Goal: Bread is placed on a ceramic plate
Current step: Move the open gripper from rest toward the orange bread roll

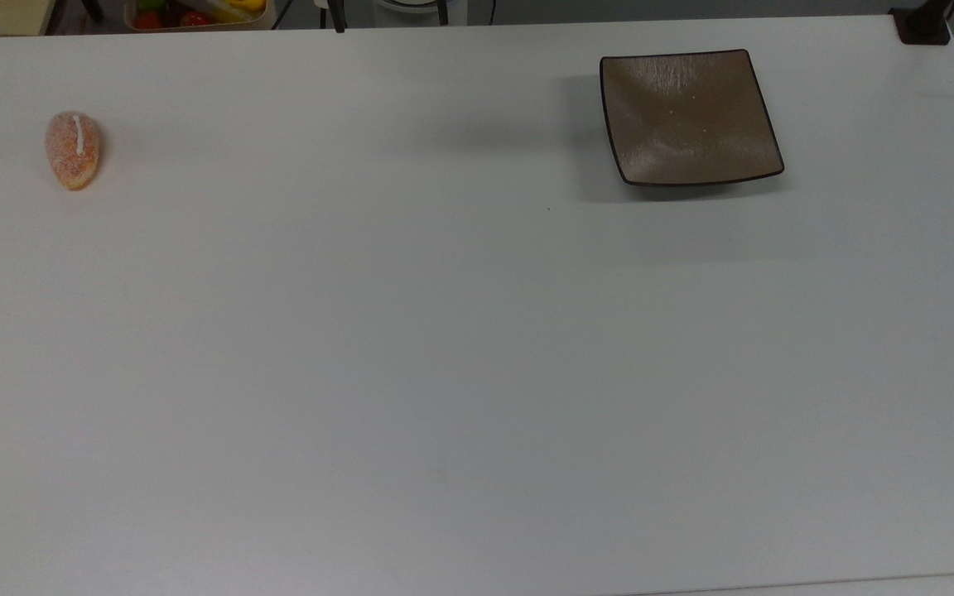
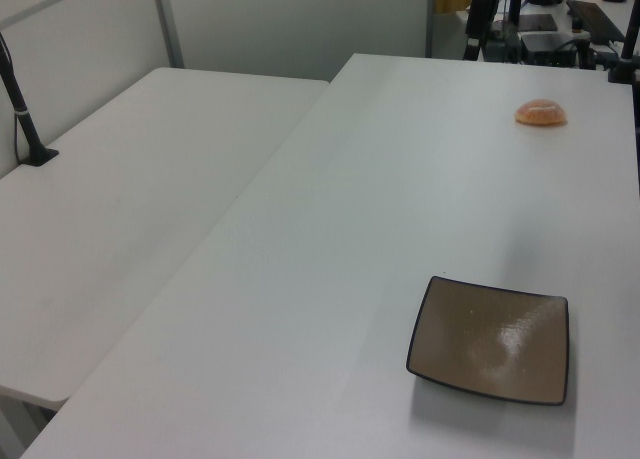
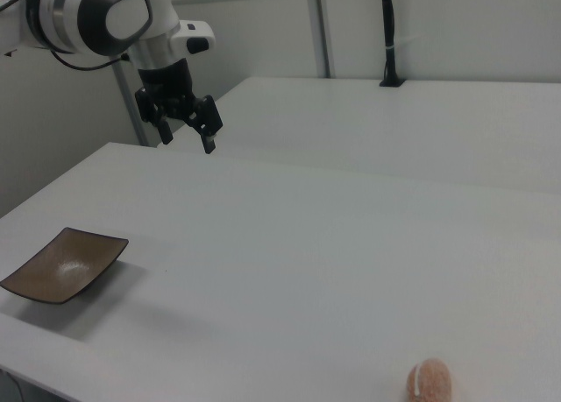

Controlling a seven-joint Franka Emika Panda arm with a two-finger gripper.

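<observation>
Jaws (image 3: 186, 124) hang parted and seemingly empty above the desk (image 1: 444, 348); the bread (image 3: 430, 382) lies well apart toward the right view's lower right, the plate (image 3: 61, 264) below them bare.

A white table (image 1: 444, 372) fills the scene, a bin of colourful toy food (image 1: 195, 12) beyond its far edge, a second white table (image 2: 130, 209) alongside.

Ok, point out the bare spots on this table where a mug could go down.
Nearly all of the table is bare. The widest patch lies between the bread and the plate, plus the whole stretch below them in the top view. Nothing is crowded. The pincer hangs in the air, above the table.
</observation>
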